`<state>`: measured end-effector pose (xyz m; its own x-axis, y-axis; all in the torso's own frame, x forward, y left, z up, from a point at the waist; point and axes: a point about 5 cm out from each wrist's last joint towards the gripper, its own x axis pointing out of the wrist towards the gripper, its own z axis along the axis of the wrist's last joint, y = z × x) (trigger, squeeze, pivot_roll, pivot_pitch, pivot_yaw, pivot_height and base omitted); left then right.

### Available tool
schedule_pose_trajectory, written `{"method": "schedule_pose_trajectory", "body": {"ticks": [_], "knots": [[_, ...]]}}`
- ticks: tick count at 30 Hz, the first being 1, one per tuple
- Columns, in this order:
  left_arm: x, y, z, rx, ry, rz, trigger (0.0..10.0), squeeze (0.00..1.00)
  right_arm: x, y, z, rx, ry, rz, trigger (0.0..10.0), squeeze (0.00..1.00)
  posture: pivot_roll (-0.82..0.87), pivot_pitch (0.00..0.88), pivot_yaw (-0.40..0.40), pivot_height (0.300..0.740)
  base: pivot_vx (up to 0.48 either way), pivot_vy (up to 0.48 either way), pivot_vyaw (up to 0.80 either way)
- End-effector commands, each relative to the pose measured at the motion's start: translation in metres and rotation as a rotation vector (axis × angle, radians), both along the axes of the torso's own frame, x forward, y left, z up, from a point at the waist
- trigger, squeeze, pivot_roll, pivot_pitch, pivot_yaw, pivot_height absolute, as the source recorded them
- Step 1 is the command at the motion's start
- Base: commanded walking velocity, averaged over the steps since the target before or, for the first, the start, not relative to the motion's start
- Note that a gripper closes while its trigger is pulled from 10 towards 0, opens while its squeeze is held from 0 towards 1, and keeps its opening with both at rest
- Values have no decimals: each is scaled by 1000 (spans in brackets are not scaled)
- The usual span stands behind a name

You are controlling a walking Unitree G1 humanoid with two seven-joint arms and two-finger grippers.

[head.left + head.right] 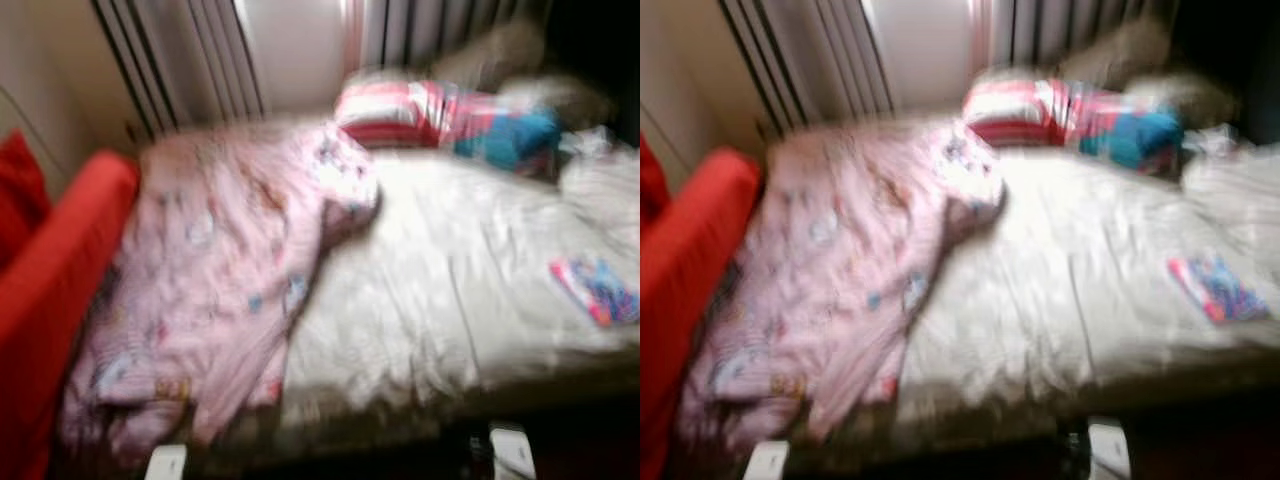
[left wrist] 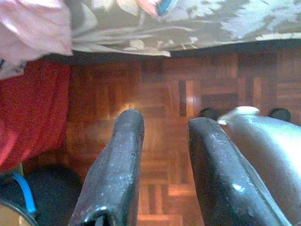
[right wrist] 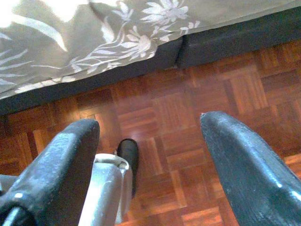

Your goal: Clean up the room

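We face bed (image 1: pixel 450 300); pink duvet (image 1: pixel 210 280) bunched. Both end effectors, left (image 2: pixel 162 165) partly open and right (image 3: pixel 150 165) wide, empty above parquet floor (image 3: pixel 188 108). Halt first, then grab duvet edge.

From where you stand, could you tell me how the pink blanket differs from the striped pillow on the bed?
The pink blanket lies crumpled along the bed's left side, spilling over the foot edge; the striped pillow sits at the head. The blanket is pale pink with small prints; the pillow has bold red and white stripes. The blanket spreads much wider. Both rest on the bed.

Glossy wood parquet floor (image 3: pixel 164 113); soft cloth blanket (image 1: pixel 210 270); matt floral bedsheet (image 3: pixel 94 37)
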<state>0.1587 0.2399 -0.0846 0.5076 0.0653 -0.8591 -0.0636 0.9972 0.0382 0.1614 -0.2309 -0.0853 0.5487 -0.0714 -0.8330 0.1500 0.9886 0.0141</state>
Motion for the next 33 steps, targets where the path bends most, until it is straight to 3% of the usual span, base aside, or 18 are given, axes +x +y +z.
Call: {"method": "schedule_pose_trajectory", "body": {"ticks": [1,7,14,17,18,20,22,26,33], "knots": [[1,8,3,20,-13,11,10000,0,4,7,0,15,-7,15,10000,0,-69,0,58,740,0,0,0],[2,8,3,19,-34,23,10000,0,4,6,0,14,-9,16,10000,0,-66,0,55,740,0,0,0],[6,8,7,10,-142,112,10000,0,3,3,0,6,-11,13,10000,0,-33,0,33,740,0,0,0],[71,-4,43,-14,-405,65,10000,0,3,2,1,4,-20,6,10000,0,-33,0,31,740,0,0,0],[84,-6,53,-18,-468,51,10000,0,3,2,1,2,-21,7,10000,0,-34,0,30,740,0,0,0],[97,-7,66,-25,-557,34,10000,0,2,1,1,0,-22,8,10000,0,-33,0,27,740,0,0,0],[105,-8,77,-29,-656,27,10000,0,2,0,1,-3,-25,8,10000,0,-25,0,21,740,0,0,0],[109,-12,89,-44,-765,6,10000,0,3,-1,2,-4,-31,8,10000,0,-21,0,17,740,0,0,0],[105,-14,96,-51,-858,20,10000,0,5,-3,4,-6,-55,-11,10000,0,-21,0,11,740,0,0,0]]}}
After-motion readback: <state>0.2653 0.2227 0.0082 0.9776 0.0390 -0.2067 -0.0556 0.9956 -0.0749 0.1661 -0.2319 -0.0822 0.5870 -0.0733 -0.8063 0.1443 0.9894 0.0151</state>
